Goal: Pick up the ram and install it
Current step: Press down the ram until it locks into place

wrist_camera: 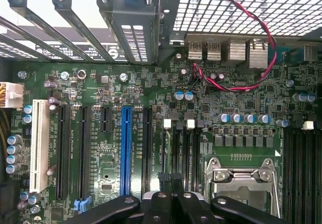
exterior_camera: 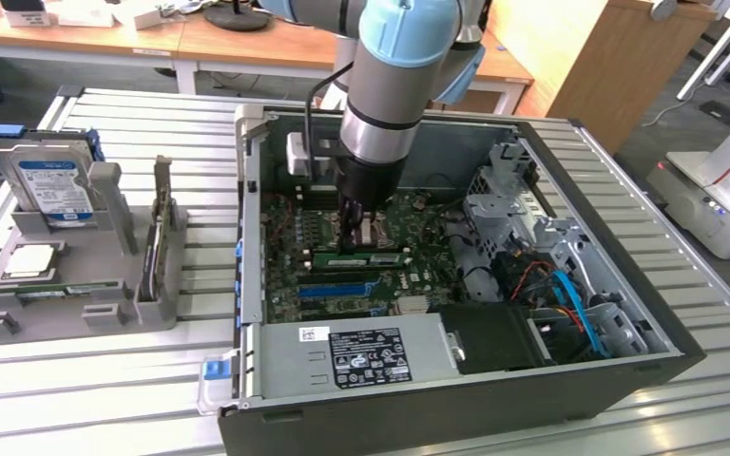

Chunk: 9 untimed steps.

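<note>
One stick of ram (exterior_camera: 362,257) already lies low on the motherboard (exterior_camera: 339,275) inside the computer case (exterior_camera: 467,380), just under our gripper (exterior_camera: 360,242). We judge the jaws pressed together above it, perhaps seating it; locking remains unconfirmed.

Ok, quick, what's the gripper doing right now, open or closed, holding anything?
Gripper: shut, low over the green motherboard inside the black computer case; whether it grips anything cannot be told.
</note>
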Available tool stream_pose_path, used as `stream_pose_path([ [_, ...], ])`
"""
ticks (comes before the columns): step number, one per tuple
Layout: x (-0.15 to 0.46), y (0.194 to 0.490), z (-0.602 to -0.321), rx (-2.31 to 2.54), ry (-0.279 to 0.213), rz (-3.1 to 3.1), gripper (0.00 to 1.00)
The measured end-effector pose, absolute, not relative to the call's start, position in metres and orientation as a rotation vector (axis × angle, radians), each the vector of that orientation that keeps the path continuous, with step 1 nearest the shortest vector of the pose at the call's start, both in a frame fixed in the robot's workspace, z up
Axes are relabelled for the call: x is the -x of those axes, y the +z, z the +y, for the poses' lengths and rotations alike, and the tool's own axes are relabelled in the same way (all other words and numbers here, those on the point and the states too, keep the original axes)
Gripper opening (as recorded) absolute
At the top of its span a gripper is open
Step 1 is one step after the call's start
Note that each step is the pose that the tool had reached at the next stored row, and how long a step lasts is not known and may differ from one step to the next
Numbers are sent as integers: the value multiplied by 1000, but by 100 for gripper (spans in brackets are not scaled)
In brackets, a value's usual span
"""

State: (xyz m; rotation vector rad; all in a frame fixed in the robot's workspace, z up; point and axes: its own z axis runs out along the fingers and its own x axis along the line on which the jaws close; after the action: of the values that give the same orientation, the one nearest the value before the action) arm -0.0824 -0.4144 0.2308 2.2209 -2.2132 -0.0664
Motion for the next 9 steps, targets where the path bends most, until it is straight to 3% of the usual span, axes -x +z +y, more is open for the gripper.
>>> stream_pose_path([
  [9, 82, 229, -414, -2221, -66, -2213, 11],
])
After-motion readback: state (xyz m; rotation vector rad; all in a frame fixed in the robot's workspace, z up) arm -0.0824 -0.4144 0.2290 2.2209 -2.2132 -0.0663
